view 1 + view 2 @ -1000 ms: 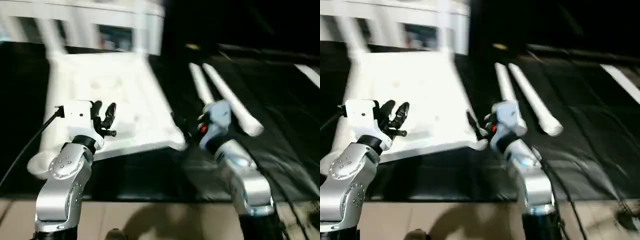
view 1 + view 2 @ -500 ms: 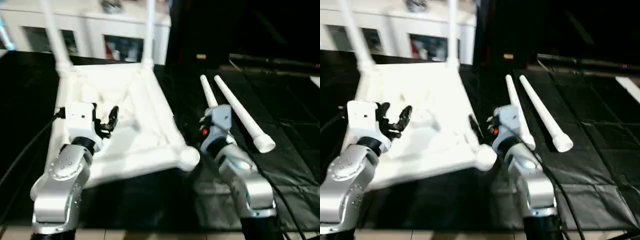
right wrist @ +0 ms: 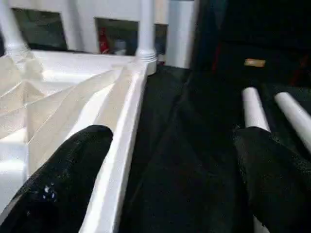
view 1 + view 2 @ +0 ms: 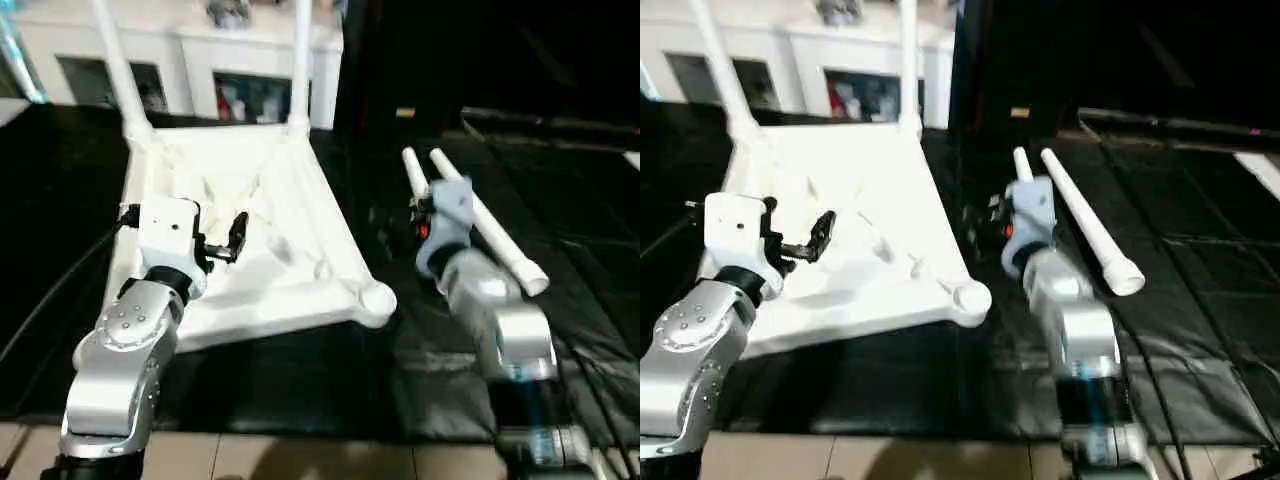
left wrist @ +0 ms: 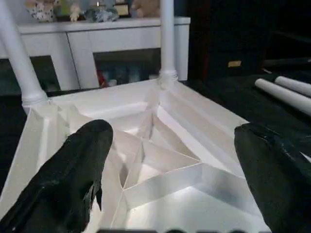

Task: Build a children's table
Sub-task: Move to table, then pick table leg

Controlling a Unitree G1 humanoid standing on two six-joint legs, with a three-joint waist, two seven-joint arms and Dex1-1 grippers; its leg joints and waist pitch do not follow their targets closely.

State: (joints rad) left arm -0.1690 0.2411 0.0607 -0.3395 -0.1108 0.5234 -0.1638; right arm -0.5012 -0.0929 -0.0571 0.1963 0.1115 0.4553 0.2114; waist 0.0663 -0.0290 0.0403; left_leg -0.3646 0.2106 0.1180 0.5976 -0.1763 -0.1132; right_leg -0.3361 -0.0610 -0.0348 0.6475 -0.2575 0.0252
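Note:
The children's table top (image 4: 290, 215) lies upside down on the black mat, ribbed underside up. One leg (image 4: 115, 70) stands in its far left socket and another leg (image 4: 300, 60) in its far right socket. The near right corner socket (image 4: 376, 298) holds nothing. Two loose legs (image 4: 500, 240) lie side by side on the mat to the right. My left gripper (image 5: 172, 125) hovers open above the top's left half, holding nothing. My right gripper (image 3: 170, 131) is open over the mat, between the top's right rim and the loose legs.
A white cabinet with glass doors (image 4: 200, 60) stands right behind the table top. The black mat (image 4: 590, 200) stretches to the right. Pale floor (image 4: 300, 460) shows at the near edge, in front of my arms.
The left gripper's fingers have spread wider apart. My right arm has reached farther forward, toward the loose legs. The camera has shifted too.

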